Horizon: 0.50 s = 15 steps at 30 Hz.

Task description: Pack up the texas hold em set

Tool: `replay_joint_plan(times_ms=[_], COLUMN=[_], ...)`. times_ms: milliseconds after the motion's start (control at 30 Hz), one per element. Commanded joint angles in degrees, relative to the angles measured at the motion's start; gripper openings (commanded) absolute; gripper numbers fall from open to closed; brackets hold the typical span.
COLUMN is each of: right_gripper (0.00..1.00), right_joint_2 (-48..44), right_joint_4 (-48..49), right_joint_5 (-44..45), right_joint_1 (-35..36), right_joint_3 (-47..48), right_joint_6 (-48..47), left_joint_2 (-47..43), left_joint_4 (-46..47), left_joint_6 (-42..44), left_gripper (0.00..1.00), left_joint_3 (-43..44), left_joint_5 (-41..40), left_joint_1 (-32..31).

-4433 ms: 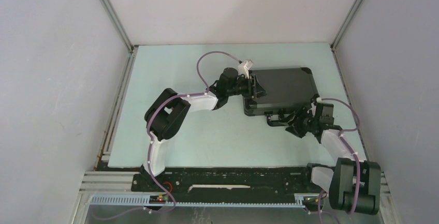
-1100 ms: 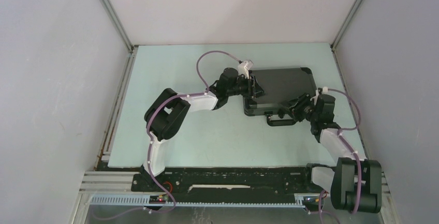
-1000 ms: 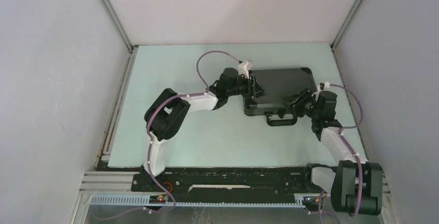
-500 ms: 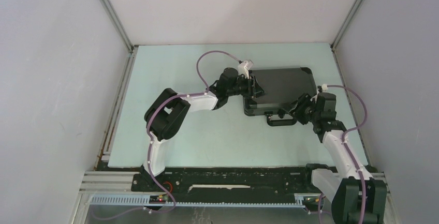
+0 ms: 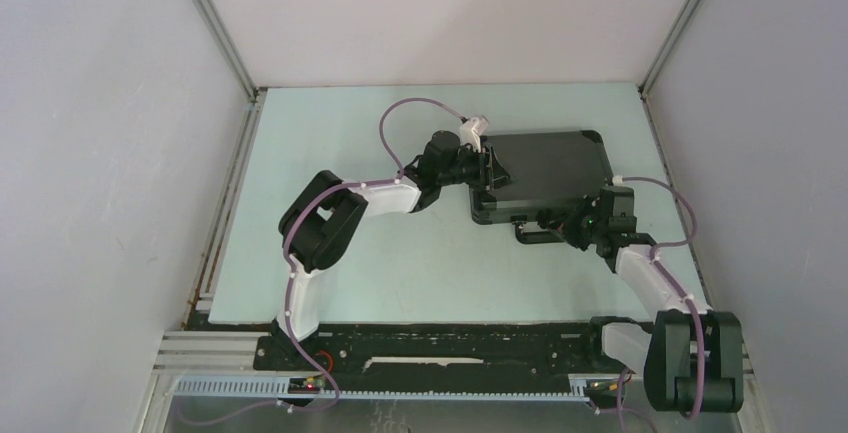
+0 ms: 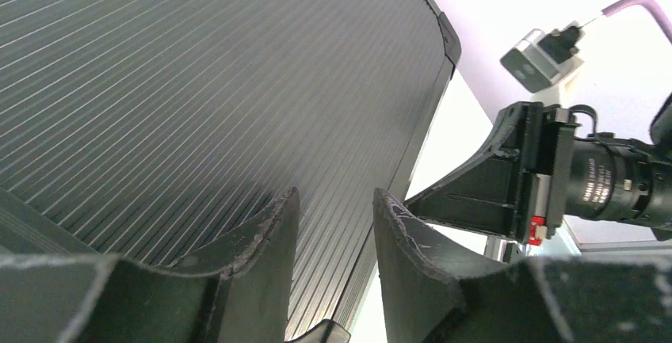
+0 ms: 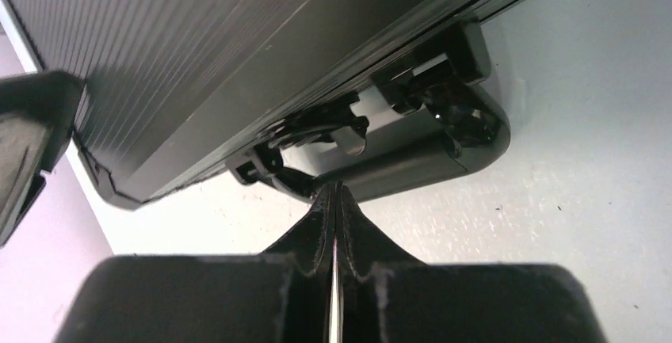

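The black hard case [image 5: 552, 166] lies closed on the pale table, ribbed lid [image 6: 198, 81] up, so the rest of the texas hold em set is hidden. Its handle [image 5: 535, 236] sticks out of the near side. My left gripper [image 5: 490, 179] rests at the case's left edge, and its fingers [image 6: 269, 232] stand apart over the lid with nothing between them. My right gripper [image 7: 337, 190] is shut and empty, its tip against the handle [image 7: 420, 165] just below a latch [image 7: 333, 125].
The case sits at the back right of the pale green table [image 5: 340, 153]. Grey walls [image 5: 100, 153] close in both sides and the back. The black rail with the arm bases [image 5: 440, 348] runs along the near edge.
My right gripper has closed at the handle. The left arm and the case have not moved.
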Motion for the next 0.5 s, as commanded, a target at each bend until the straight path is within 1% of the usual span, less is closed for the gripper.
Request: replay_joint_plan(times_ms=[0, 233, 367, 467], right_gripper=[0.0, 0.0, 0.0, 0.0], right_joint_2=[3.8, 8.8, 11.9, 14.5], right_joint_4=[6.5, 9.8, 10.1, 12.5], right_joint_5=[2.8, 5.5, 6.2, 7.4], right_joint_1=[0.7, 1.3, 1.4, 1.3], right_joint_3=[-0.3, -1.3, -1.4, -1.5], right_joint_6=[5.0, 8.0, 9.3, 10.6], left_joint_2=[0.3, 0.2, 0.2, 0.4], left_joint_4=[-6.0, -6.1, -6.1, -6.1], left_joint_6=[1.8, 1.9, 1.9, 1.9], left_gripper=[0.46, 0.45, 0.46, 0.45], left_joint_3=[-2.6, -2.6, -2.4, -2.4], left_joint_5=[-1.1, -1.1, -1.1, -1.0], left_joint_1=[0.3, 0.3, 0.3, 0.3])
